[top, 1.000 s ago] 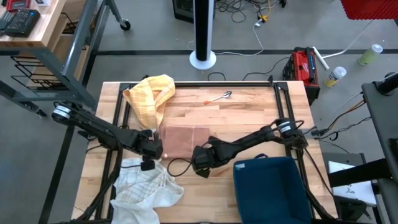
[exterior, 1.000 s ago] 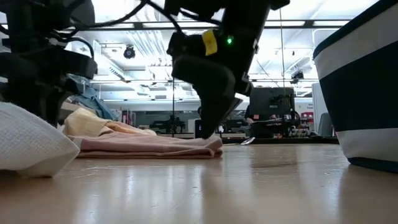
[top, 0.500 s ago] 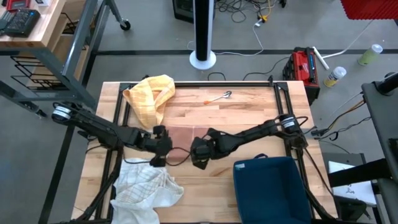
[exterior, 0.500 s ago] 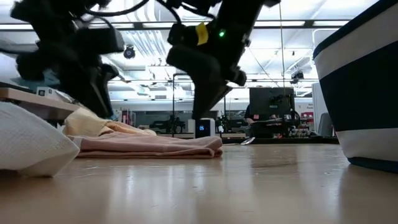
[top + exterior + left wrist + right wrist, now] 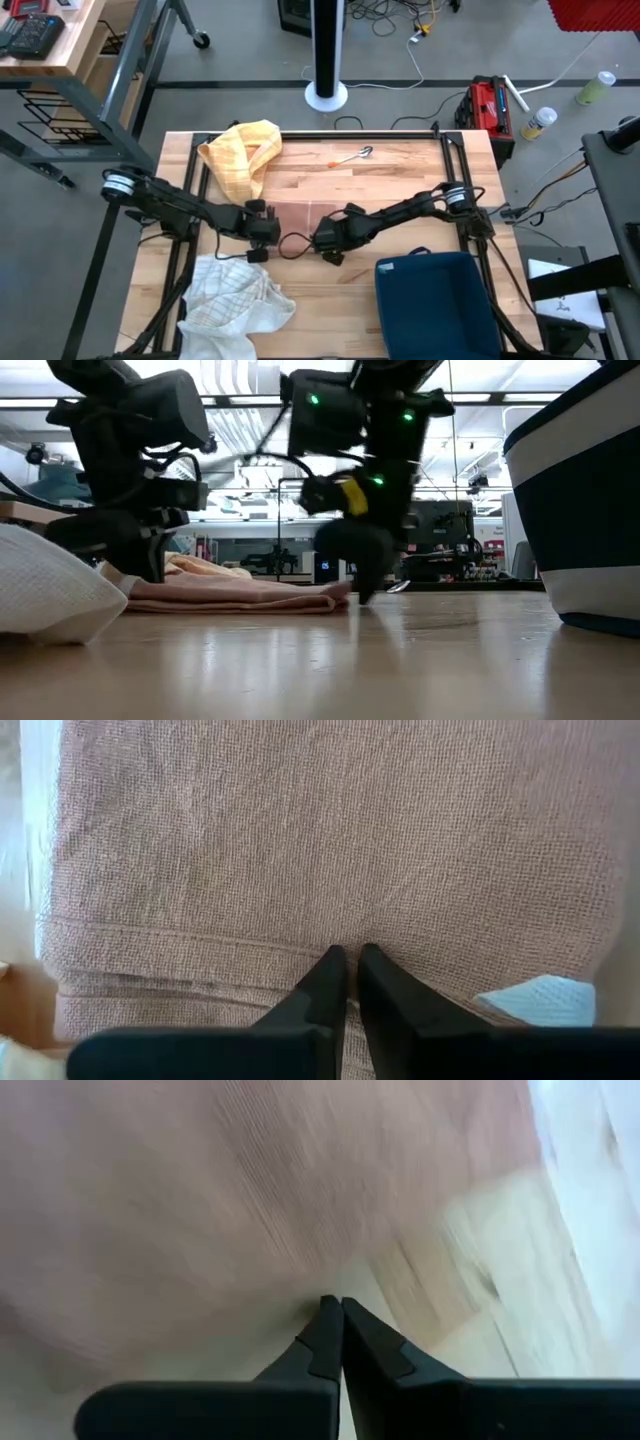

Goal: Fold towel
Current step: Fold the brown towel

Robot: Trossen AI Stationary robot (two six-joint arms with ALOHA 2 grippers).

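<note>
Pink towel [image 5: 297, 217] folded flat mid-bench [image 5: 400, 190]. Left gripper [image 5: 348, 960] over near hem, jaws nearly closed, pinch unclear. Right gripper [image 5: 331, 1308] at towel's right corner, jaws closed, empty. Yellow cloth [image 5: 241, 152] behind, white cloth [image 5: 235, 305] front-left, blue bin [image 5: 436, 305] front-right.

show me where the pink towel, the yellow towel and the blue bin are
pink towel [image 5: 300, 213]: high view, bare top face between the two grippers.
yellow towel [image 5: 240, 155]: high view, middle of the crumpled cloth.
blue bin [image 5: 436, 266]: high view, its far rim.
</note>
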